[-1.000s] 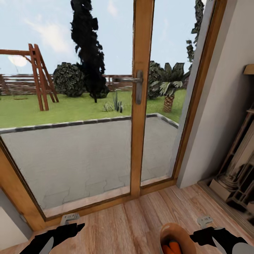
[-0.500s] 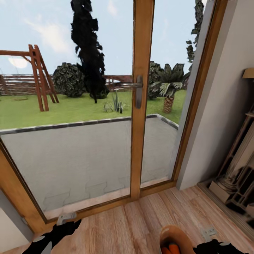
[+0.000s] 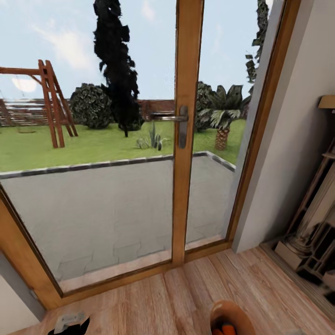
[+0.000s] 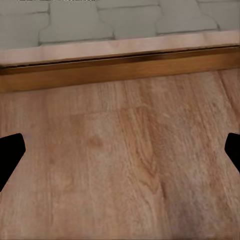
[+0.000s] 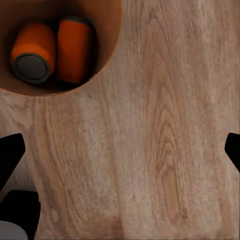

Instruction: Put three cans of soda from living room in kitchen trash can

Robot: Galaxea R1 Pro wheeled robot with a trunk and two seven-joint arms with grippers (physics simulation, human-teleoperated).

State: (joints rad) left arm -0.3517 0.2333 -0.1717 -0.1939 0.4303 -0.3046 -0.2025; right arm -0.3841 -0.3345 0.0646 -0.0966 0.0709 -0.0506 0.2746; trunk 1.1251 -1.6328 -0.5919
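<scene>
The tash can [image 3: 218, 312] pokes up from the bottom edge of the head view, its orange-brown inside showing. In the right wrist view the bin's wall [image 5: 107, 25] curves around two orange soda cans, one [image 5: 32, 52] showing its grey top and the other [image 5: 75, 47] lying beside it. The blue can is hidden or out of view. My right gripper [image 5: 120, 152] hangs open over bare floor beside the bin. My left gripper [image 4: 120, 152] is open above the planks near the door sill, and its tip [image 3: 70, 322] shows low in the head view.
Wood-framed glass doors [image 3: 186, 139] with a metal handle [image 3: 179, 122] stand straight ahead, a patio and garden behind them. A white wall [image 3: 298, 139] and a stone fireplace column [image 3: 311, 232] close off the right. Reddish plank floor [image 3: 177, 298] lies between me and the doors.
Both grippers have sunk toward the bottom of the head view; the right one has left it. The view has tilted up slightly. The bin and cans keep their place.
</scene>
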